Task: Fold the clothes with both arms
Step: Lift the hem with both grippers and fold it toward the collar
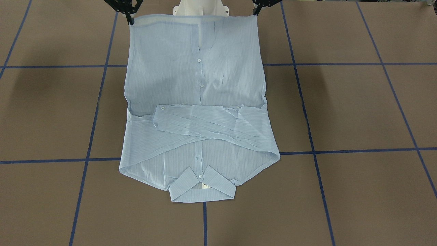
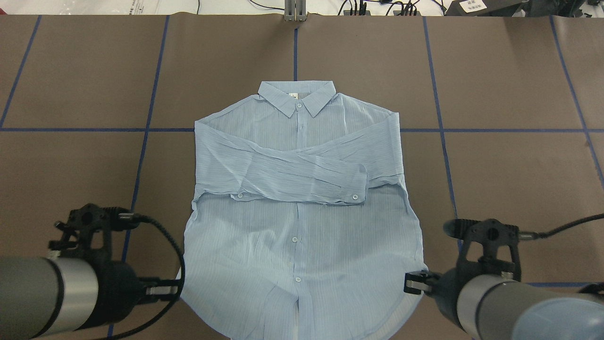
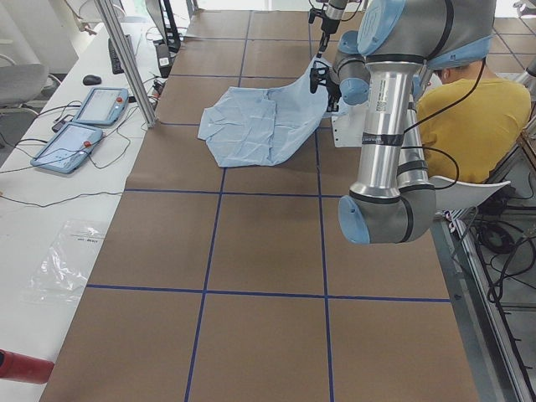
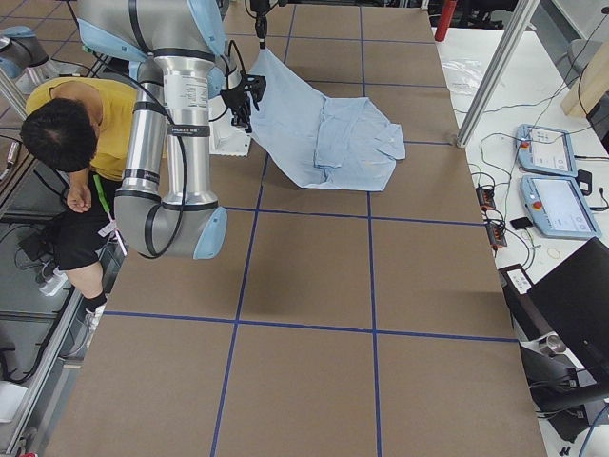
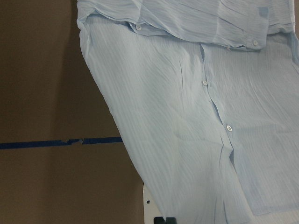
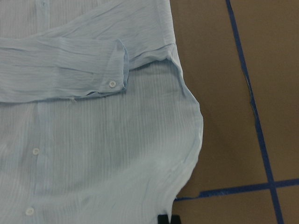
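Observation:
The pale blue striped shirt (image 2: 297, 189) lies front up on the brown table, collar (image 2: 297, 97) away from me, both sleeves folded across the chest. My left gripper (image 2: 175, 289) is shut on the left corner of the bottom hem. My right gripper (image 2: 411, 283) is shut on the right corner. In the front-facing view the hem hangs lifted and stretched between the left gripper (image 1: 256, 13) and the right gripper (image 1: 130, 19), while the upper shirt (image 1: 198, 136) rests flat. Both wrist views show the shirt body (image 5: 187, 116) (image 6: 93, 140) sloping down from the hem to the table.
Blue tape lines (image 2: 146, 130) cross the brown table cover. The white pedestal base (image 1: 201, 8) stands behind the lifted hem. A person in a yellow shirt (image 3: 473, 117) sits behind the robot. Two tablets (image 3: 71, 142) and a plastic bag (image 3: 67, 260) lie on the side bench.

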You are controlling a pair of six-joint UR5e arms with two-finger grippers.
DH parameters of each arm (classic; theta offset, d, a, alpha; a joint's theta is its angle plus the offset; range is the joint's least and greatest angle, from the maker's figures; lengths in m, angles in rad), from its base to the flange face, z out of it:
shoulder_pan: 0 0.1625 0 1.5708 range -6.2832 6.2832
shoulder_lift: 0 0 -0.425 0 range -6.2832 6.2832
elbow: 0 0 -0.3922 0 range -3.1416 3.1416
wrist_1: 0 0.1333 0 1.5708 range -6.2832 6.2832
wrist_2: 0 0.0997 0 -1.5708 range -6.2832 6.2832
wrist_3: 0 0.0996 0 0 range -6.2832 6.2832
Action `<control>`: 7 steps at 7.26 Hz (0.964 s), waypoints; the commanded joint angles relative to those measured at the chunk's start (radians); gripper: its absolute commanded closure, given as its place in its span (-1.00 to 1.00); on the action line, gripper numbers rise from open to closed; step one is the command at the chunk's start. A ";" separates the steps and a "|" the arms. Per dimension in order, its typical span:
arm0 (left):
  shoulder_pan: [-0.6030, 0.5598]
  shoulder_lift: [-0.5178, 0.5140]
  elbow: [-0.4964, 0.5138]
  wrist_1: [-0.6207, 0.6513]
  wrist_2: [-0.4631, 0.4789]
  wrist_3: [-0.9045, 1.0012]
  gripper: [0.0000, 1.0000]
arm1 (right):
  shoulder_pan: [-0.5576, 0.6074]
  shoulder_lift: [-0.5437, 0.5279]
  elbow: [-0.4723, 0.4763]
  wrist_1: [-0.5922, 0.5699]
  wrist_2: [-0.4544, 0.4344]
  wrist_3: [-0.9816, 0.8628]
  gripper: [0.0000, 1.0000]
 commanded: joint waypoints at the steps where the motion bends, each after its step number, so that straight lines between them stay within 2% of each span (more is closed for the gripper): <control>1: -0.186 -0.142 0.226 0.003 0.010 0.092 1.00 | 0.197 0.121 -0.114 -0.009 0.012 -0.047 1.00; 3: -0.327 -0.219 0.309 0.000 0.029 0.151 1.00 | 0.369 0.156 -0.140 0.001 0.037 -0.174 1.00; 5: -0.404 -0.306 0.446 -0.038 0.070 0.177 1.00 | 0.445 0.230 -0.289 0.014 0.034 -0.181 1.00; 6: -0.421 -0.323 0.554 -0.141 0.084 0.179 1.00 | 0.473 0.230 -0.392 0.166 0.034 -0.181 1.00; 7: -0.435 -0.325 0.662 -0.261 0.084 0.182 1.00 | 0.491 0.230 -0.537 0.349 0.034 -0.190 1.00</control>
